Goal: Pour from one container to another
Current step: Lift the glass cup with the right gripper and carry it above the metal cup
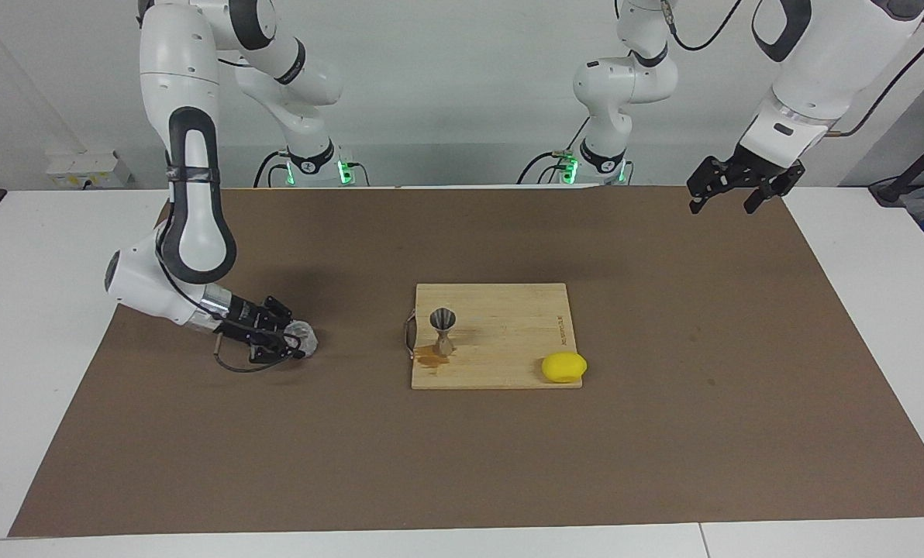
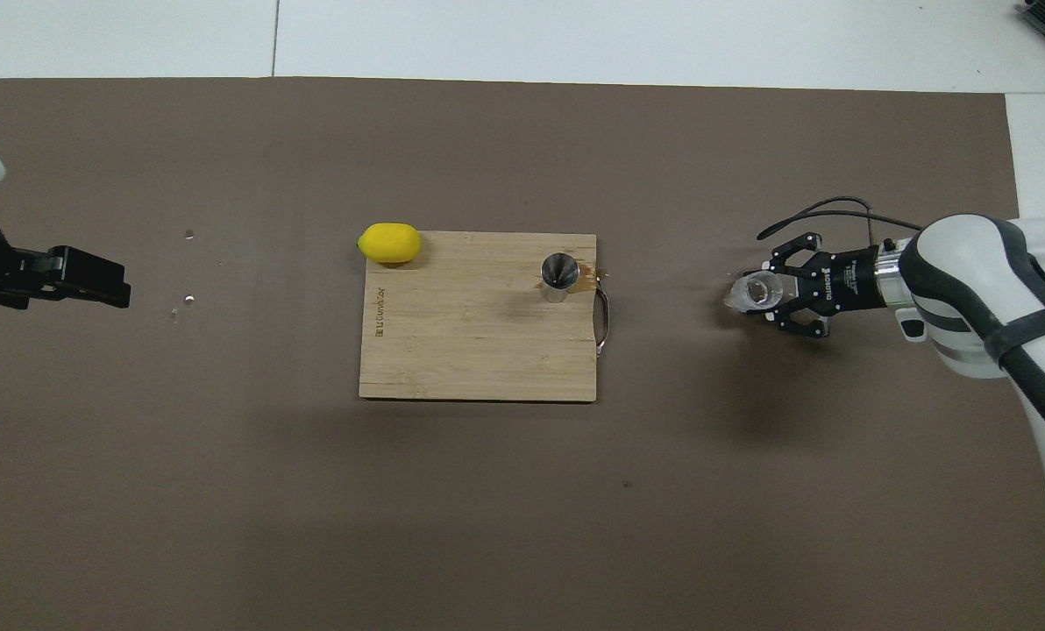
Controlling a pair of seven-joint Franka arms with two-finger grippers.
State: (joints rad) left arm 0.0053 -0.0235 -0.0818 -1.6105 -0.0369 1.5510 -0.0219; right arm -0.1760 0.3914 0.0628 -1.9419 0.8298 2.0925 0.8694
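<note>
Right gripper (image 1: 295, 341) pinching textured clear glass tumbler (image 1: 304, 336), lower left of frame, open brown mat (image 1: 462, 465) around. Left gripper (image 1: 729, 200) spread, waiting upper right. Hourglass metal jigger (image 1: 443, 329) upright near wooden board (image 1: 508, 333) edge.

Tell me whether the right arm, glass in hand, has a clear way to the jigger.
Probably yes. The right hand is shut on the glass tumbler, and only bare mat lies between it and the jigger on the cutting board.
</note>
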